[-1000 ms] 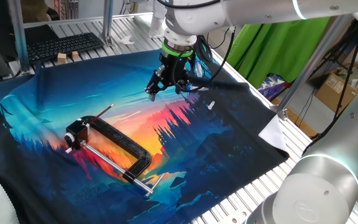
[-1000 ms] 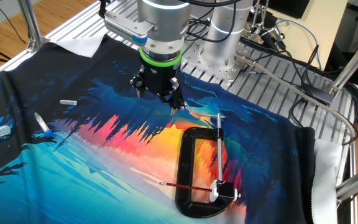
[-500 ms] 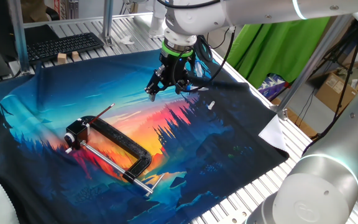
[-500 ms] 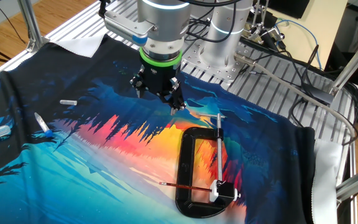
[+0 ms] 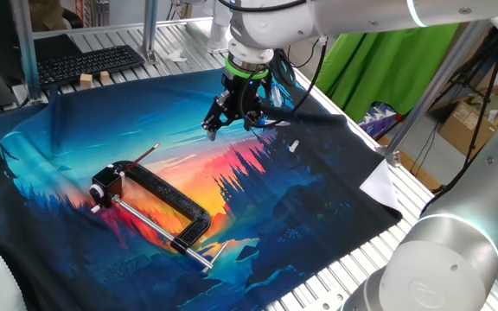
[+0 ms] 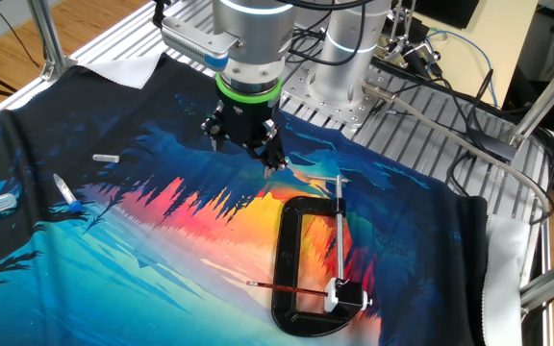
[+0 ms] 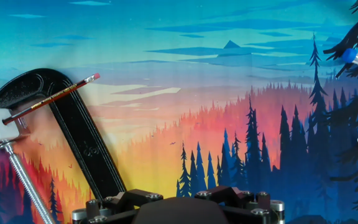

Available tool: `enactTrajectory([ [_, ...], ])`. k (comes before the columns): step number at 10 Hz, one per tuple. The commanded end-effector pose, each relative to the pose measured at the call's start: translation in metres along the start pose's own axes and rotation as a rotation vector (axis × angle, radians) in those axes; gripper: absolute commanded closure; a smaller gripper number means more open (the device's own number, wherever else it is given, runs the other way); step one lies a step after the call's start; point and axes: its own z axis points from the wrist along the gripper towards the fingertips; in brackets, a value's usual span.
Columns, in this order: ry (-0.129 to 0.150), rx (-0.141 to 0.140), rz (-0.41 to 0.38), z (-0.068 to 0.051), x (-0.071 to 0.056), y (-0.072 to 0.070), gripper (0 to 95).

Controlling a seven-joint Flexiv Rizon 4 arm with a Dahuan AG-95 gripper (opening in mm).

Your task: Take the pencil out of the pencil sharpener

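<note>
No change is seen over the last second: the tool (image 6: 245,146), wide open and empty, is held well apart from the pencil (image 6: 285,288), ungrasped.

A slatted aluminium table (image 5: 379,250) carries a printed cloth (image 5: 258,216) showing a sunset forest. A black keyboard (image 5: 89,62) lies at the far edge beside metal frame posts (image 5: 24,43). A green screen (image 5: 387,60) hangs behind, near cardboard boxes (image 5: 478,112). Wooden flooring (image 6: 8,38) shows beyond.

Reddish-brown pencil (image 7: 55,96) with pink tip, black clamp (image 7: 79,137), blue-orange forest-sunset cloth (image 7: 229,112)
</note>
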Motion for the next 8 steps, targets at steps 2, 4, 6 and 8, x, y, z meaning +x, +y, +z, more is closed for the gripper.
enactTrajectory([
  [2, 0.024, -0.154, 0.319, 0.0003, 0.0008, -0.0001, 95.0],
  [4, 0.056, -0.197, 0.324, -0.0018, 0.0042, -0.0012, 95.0],
  [6, 0.067, -0.215, 0.300, -0.0041, 0.0066, -0.0015, 95.0],
  [8, 0.082, -0.222, 0.319, -0.0051, 0.0081, -0.0009, 95.0],
])
